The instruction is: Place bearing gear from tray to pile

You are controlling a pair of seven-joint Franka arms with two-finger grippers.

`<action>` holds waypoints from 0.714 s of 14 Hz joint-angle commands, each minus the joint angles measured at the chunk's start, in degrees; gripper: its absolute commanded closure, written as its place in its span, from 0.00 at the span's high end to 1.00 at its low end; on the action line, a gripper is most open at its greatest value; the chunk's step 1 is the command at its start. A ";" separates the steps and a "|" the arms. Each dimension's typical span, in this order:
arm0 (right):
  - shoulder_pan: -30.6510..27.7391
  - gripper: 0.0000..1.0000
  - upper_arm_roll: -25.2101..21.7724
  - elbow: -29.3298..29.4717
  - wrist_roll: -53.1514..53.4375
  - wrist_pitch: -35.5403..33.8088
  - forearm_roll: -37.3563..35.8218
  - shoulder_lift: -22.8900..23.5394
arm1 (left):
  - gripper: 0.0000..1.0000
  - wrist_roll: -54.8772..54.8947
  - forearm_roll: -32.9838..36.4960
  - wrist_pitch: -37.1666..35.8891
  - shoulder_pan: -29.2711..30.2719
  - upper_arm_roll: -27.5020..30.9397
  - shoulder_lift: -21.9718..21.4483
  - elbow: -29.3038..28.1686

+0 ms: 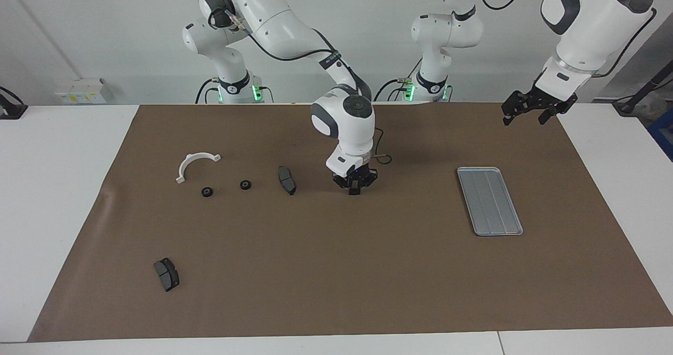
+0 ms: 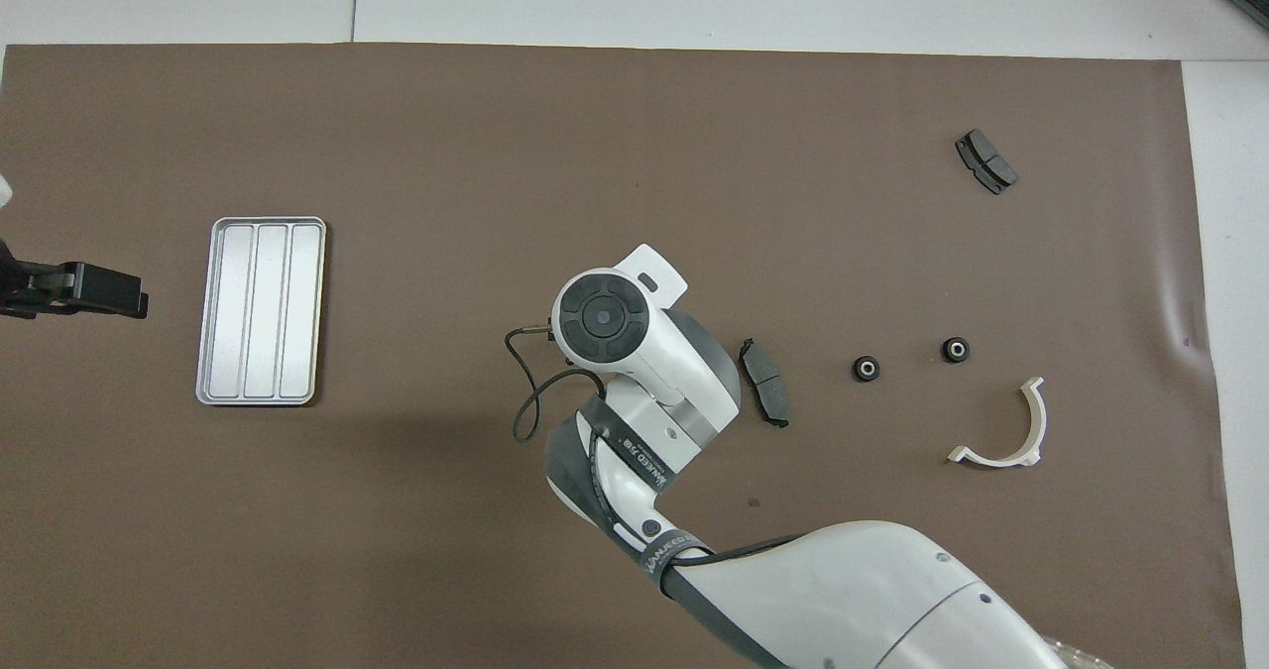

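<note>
In the middle of the bench, on its brown mat, the right hand (image 1: 355,191) is down at the surface with its fingertips drawn together, apparently pinched on a small dark bearing gear; the part itself is hidden between the fingers in the facing view and under the wrist in the overhead view, so the hold is a judgement. The tray (image 1: 489,201), toward the left arm's end of the bench, lies bare, its long axis running roughly away from the robots.

Just beside the hand, toward the right arm's end, lies a dark brake pad (image 1: 287,180). Past it in the same line sit two more bearing gears (image 1: 245,184) (image 1: 207,192), then the white half-ring bracket (image 1: 195,164). A second brake pad (image 1: 166,274) lies well apart, close to the mat corner farthest from the robots at that end.

The coming move turns on this: the pile lies sideways from the hand, toward the right arm's end and about level with it, and the right arm is far the nearer. A lift and a short carry over the near brake pad should do it.

The left hand (image 1: 527,109) waits open, raised over the mat's edge by its own base.
</note>
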 commanded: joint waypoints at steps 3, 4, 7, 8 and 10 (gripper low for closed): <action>-10.34 0.00 0.60 -6.37 -7.36 0.98 -1.19 -7.76 | 1.00 -0.12 1.20 2.31 -0.37 0.05 -0.31 0.25; -13.06 0.00 0.60 -8.57 -11.13 1.07 -1.11 -9.52 | 1.00 -0.03 1.20 2.57 -0.29 0.05 0.22 0.95; -20.27 0.00 0.68 -12.53 -21.42 2.11 -0.84 -10.94 | 1.00 0.14 0.50 1.79 -0.11 -0.04 2.93 4.98; -22.64 0.00 0.68 -13.15 -24.50 2.99 -0.67 -11.03 | 1.00 0.14 0.32 0.91 -0.02 -0.13 5.12 8.04; -26.95 0.00 0.68 -14.04 -28.90 3.35 -0.23 -10.42 | 1.00 0.14 -1.16 -4.43 0.33 -0.21 10.82 15.42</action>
